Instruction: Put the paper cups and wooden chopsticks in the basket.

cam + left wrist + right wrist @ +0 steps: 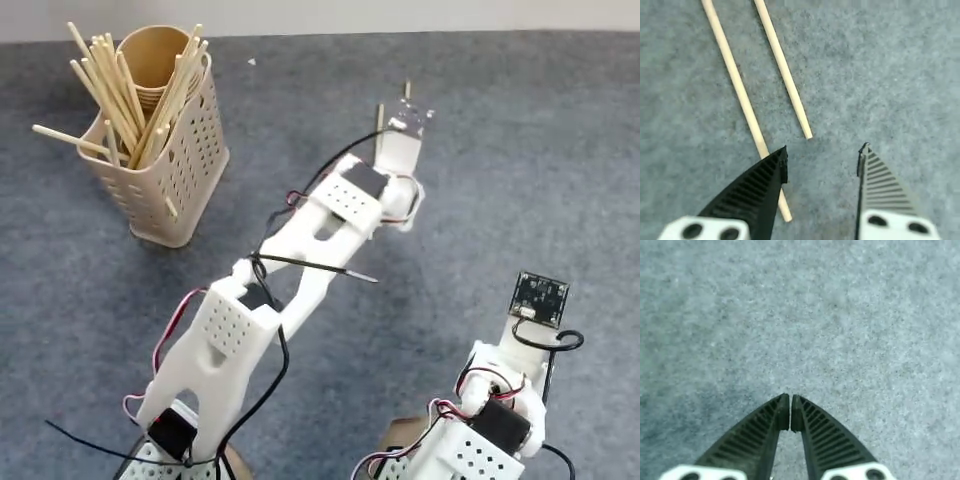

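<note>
Left wrist view shows the left gripper [824, 150] spread wide beside two chopsticks [782, 67], probably light, stiff, roll-prone; pinch crosswise mid-length.

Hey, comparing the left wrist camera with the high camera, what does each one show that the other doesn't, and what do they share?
Left wrist view: the left gripper seen close up with its fingers open, one fingertip in front of the longer of two loose chopsticks, the gap between the fingers over bare mat.
High view: the basket holding paper cups and a bundle of chopsticks, plus the right arm.
Shared: the two loose chopsticks lying on the grey mat by the left gripper.
</note>
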You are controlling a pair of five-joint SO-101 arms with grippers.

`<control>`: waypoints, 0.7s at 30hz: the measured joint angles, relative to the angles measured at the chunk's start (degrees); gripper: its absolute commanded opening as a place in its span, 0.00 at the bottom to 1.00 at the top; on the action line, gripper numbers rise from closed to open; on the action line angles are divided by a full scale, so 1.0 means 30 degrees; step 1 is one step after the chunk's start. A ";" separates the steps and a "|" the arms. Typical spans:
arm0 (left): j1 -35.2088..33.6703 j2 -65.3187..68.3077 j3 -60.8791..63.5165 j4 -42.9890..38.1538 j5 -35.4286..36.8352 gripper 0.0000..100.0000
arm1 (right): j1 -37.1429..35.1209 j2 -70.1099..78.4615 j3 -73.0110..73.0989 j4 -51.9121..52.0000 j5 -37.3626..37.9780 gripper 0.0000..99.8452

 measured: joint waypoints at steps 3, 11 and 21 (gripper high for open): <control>-0.0615 -0.0059 0.0000 0.0088 0.0000 0.18 | 0.0000 0.0000 0.0000 0.0000 0.0000 0.03; -0.1143 0.1201 -0.0733 0.0088 0.0000 0.18 | 0.0000 0.0000 0.0000 0.0029 0.0000 0.03; -0.1319 0.5509 -0.5451 0.0205 0.0088 0.18 | -0.0029 0.0000 0.0000 0.0029 0.0000 0.03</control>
